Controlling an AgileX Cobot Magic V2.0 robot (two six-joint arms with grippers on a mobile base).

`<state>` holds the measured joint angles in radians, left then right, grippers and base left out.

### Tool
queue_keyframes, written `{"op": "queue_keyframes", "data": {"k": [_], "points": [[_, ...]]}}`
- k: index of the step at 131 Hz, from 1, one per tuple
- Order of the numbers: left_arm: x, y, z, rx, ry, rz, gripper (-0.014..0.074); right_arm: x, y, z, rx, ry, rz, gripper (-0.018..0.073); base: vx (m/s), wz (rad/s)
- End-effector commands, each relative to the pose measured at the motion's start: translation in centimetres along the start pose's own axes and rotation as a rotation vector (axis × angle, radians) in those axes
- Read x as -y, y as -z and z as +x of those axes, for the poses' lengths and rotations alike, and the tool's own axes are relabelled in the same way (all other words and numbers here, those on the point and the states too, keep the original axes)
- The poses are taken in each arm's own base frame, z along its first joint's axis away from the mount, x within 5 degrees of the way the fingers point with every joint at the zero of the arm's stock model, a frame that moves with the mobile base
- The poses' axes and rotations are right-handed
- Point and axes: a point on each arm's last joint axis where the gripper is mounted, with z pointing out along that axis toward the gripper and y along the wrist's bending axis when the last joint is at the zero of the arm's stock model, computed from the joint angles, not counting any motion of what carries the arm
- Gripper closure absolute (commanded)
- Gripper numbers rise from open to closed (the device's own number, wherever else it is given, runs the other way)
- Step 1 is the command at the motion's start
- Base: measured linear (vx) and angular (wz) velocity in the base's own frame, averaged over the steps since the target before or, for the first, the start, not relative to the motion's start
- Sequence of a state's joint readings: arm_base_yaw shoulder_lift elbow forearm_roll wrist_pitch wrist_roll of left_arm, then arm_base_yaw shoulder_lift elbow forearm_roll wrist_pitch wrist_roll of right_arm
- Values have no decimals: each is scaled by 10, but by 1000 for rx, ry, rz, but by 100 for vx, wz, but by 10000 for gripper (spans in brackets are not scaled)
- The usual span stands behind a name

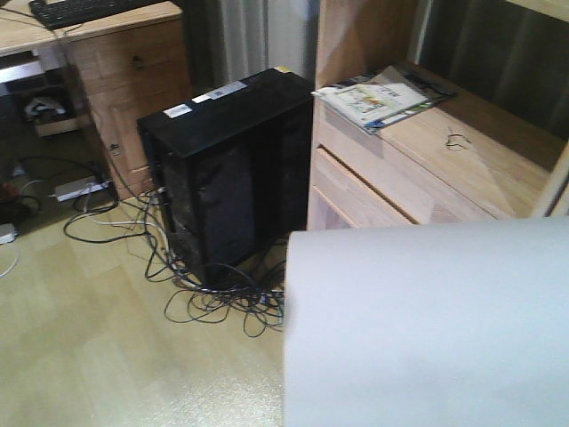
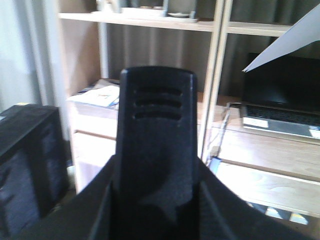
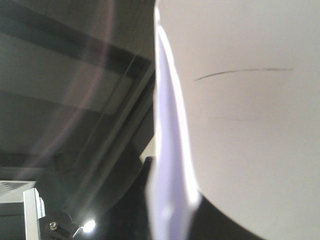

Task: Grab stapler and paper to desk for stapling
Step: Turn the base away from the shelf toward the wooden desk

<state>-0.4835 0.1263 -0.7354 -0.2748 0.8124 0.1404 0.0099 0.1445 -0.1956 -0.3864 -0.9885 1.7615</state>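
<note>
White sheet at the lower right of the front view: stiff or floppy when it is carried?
Probably floppy: the paper bows in a curve in the right wrist view rather than lying flat. It is likely light and apt to flutter or crease, since its edge looks very thin there. A firm pinch may dent it.

Floor [image 1: 107, 356], pale wood, lower left: black computer tower [image 1: 231, 169] standing on it, cables [image 1: 213, 298] tangled at its foot | desk [image 1: 133, 18], upper left: black keyboard [image 1: 80, 9] on top | shelf unit [image 1: 462, 169], right: magazines [image 1: 382, 100] lying flat; left wrist view shows an open laptop [image 2: 282, 107] there.
</note>
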Motion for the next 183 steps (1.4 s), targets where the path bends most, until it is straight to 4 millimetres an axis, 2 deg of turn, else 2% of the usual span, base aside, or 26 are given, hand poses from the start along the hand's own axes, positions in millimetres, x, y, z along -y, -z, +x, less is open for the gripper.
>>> {"op": "queue_keyframes", "data": {"k": [1, 107, 183], "points": [[1, 3, -18, 132, 13, 4, 596, -7, -6, -3, 5, 9, -43, 565, -8, 30], [1, 3, -18, 132, 13, 4, 596, -7, -6, -2, 4, 9, -43, 565, -3, 19], [1, 3, -18, 132, 13, 4, 596, -7, -6, -2, 4, 9, -43, 565, 8, 41]]}}
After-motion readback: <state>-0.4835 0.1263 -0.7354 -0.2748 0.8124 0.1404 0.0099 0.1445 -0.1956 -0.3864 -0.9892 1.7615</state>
